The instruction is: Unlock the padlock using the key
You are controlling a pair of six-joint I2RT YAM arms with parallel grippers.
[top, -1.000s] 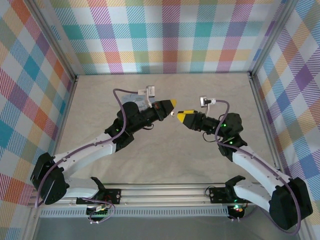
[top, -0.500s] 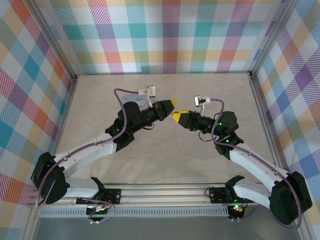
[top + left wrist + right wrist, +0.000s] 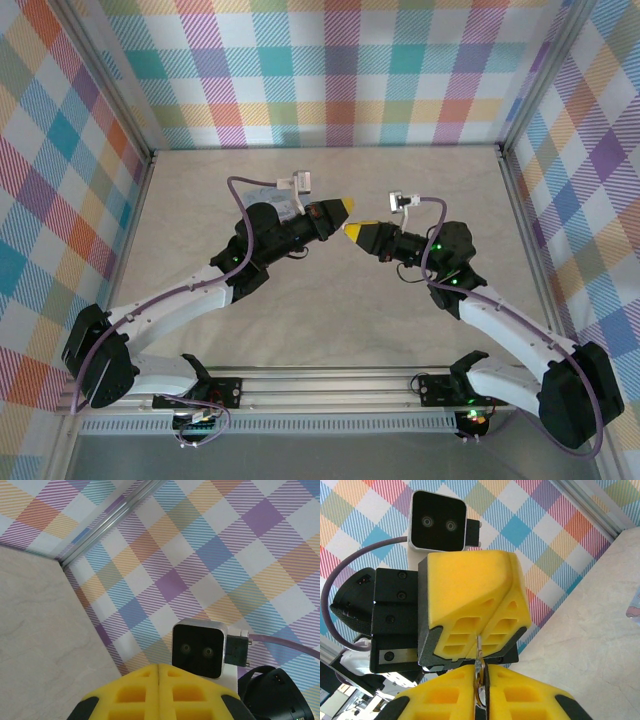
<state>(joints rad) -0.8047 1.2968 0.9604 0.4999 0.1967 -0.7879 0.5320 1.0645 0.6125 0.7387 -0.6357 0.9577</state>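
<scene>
My right gripper point(image 3: 481, 669) is closing on the key point(image 3: 479, 652), a thin grey sliver with a brass ring between the yellow pads. The key's tip is held in the seam of my left gripper point(image 3: 479, 630), which faces it with its jaws pressed together. In the top view the left gripper point(image 3: 344, 207) and the right gripper point(image 3: 351, 231) hang almost tip to tip above the table's middle. In the left wrist view the left fingers point(image 3: 135, 695) meet with nothing visible between them. The padlock is hidden.
A pale blue tin point(image 3: 262, 193) lies at the back left, partly hidden behind my left arm. Plaid walls point(image 3: 330, 70) and metal frame posts point(image 3: 530, 215) enclose the beige table point(image 3: 330, 320). The right wrist camera point(image 3: 199, 647) looms close before the left gripper.
The right gripper has moved left to the key, closing the gap to the left gripper's tip. The left arm has stayed still.
</scene>
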